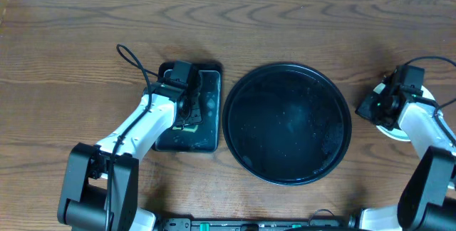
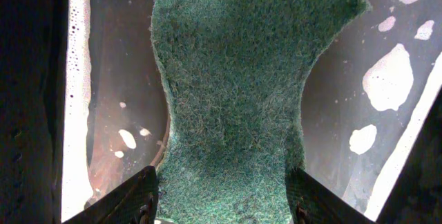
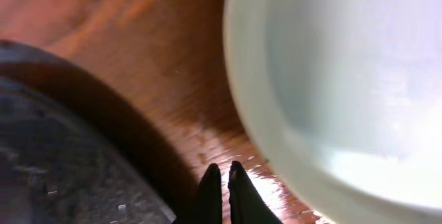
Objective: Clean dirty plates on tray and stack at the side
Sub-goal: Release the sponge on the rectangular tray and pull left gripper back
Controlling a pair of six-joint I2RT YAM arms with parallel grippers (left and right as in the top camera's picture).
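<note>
The large round black tray [image 1: 287, 122] sits mid-table with nothing on it; its dark rim [image 3: 55, 162] fills the lower left of the right wrist view. A pale plate [image 1: 397, 132] lies on the wood to the tray's right, mostly hidden under my right arm; whether others lie beneath it I cannot tell. Its rim [image 3: 297, 99] shows clean and glossy. My right gripper [image 1: 375, 108] [image 3: 222, 170] is shut and empty, its tips over bare wood between tray and plate. My left gripper [image 1: 187, 106] [image 2: 221, 200] is part open around a green sponge [image 2: 235, 92].
A small rectangular black tray [image 1: 206, 127] with wet, bubbly patches [image 2: 387, 79] lies left of the round tray, under my left gripper and the sponge. A black cable [image 1: 132, 60] loops behind the left arm. Wooden table [image 1: 285, 24] all around.
</note>
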